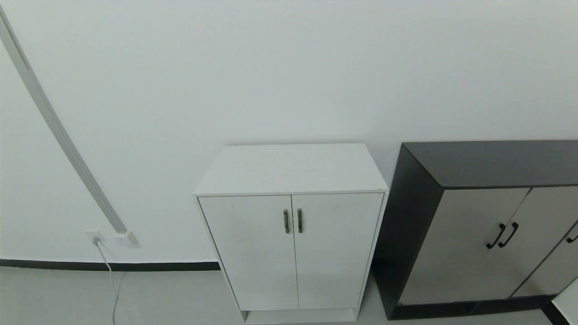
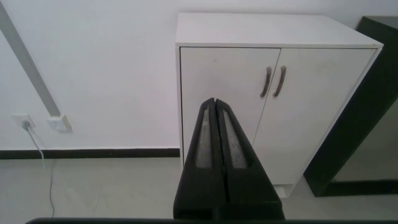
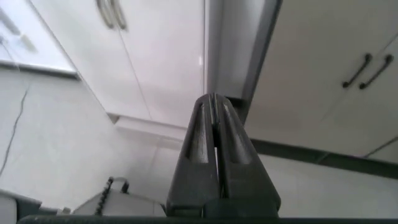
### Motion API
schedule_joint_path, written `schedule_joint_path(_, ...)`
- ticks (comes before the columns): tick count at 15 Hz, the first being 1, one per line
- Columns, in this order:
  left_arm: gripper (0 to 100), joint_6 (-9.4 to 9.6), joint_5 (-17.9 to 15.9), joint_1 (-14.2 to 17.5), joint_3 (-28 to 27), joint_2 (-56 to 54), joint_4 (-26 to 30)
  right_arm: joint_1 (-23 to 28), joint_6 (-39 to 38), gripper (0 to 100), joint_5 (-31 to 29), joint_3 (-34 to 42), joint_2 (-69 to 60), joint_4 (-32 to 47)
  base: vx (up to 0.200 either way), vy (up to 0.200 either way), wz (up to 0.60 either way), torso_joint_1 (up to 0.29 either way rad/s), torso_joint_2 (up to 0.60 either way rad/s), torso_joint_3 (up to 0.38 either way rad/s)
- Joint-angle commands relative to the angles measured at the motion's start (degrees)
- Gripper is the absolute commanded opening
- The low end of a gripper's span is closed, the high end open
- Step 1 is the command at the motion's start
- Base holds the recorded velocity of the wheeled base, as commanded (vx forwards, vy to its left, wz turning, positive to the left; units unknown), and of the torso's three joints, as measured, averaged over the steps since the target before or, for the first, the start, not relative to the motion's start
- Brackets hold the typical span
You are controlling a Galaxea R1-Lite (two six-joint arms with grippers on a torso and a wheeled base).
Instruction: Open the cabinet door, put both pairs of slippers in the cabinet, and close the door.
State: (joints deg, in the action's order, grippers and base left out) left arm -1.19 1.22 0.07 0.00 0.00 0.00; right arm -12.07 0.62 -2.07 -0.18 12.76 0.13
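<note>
A white two-door cabinet point(image 1: 291, 234) stands against the wall with both doors closed. Its two dark vertical handles point(image 1: 292, 221) meet at the middle seam. The left wrist view shows the same cabinet point(image 2: 273, 93) ahead of my left gripper point(image 2: 215, 102), whose fingers are pressed together with nothing between them. My right gripper point(image 3: 212, 99) is also shut and empty, held low over the floor in front of the gap between the white cabinet point(image 3: 155, 56) and the black cabinet point(image 3: 323, 74).
A black cabinet point(image 1: 478, 225) with grey doors and black handles stands close to the right of the white one. At the left, a wall socket point(image 1: 94, 237) has a grey cable running down to the floor. A grey conduit point(image 1: 54, 122) slants along the wall.
</note>
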Motion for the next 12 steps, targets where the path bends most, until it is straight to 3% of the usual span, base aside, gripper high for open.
schedule_joint_path(1,0,-0.04,0.01,0.01,0.0,0.0,0.0,6.71,0.08,0,-0.12,0.18,-3.89,0.04,0.0,0.0,0.0,0.0,0.0,0.0)
schedule_joint_path(6,0,-0.04,0.01,0.01,0.0,0.0,0.0,8.29,-0.01,0,-0.3,0.18,-7.49,-0.05,0.0,0.0,0.0,0.0,0.0,0.0)
schedule_joint_path(8,0,-0.04,0.01,0.01,0.0,0.0,0.0,12.77,0.26,0,-0.21,0.09,-8.19,0.04,0.0,0.0,0.0,0.0,0.0,0.0)
schedule_joint_path(12,0,-0.04,0.01,0.01,0.0,0.0,0.0,12.24,-0.45,0,-0.21,0.18,-12.68,-0.05,0.0,0.0,0.0,0.0,0.0,0.0)
